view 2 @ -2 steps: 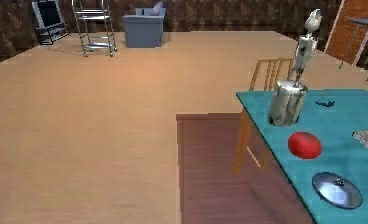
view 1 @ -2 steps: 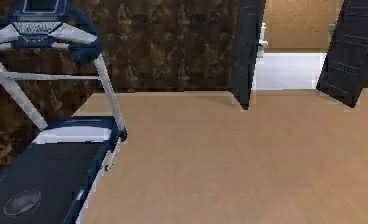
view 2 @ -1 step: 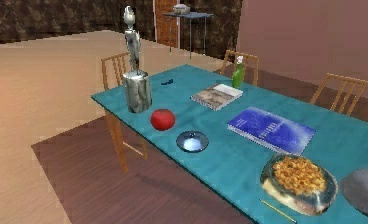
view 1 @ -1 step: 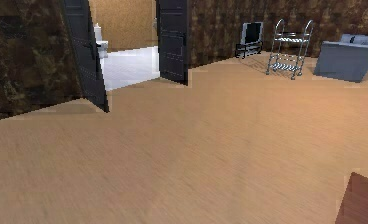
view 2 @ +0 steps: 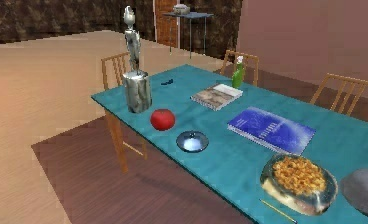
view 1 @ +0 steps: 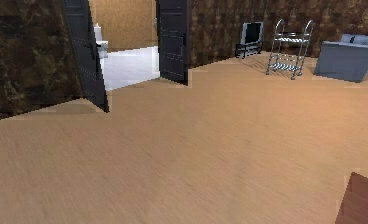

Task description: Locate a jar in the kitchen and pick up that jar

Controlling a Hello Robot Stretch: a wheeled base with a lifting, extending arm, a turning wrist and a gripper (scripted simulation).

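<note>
Jar-like silvery cylinder stands on the teal surface. Book print is unreadable; end effector state cannot be told.

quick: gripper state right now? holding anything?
Gripper: cannot be told from these pictures.
The arm side view looks onto a long teal-topped wooden table set with dishes and books.

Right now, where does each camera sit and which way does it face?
Forward view: on the robot, looking ahead and somewhat down across wooden floor to an open doorway, wire rack and sofa.
Arm side view: on the robot's body, looking out sideways at a teal table with chairs.
Shared: the wooden floor; probably the brown rug too.
</note>
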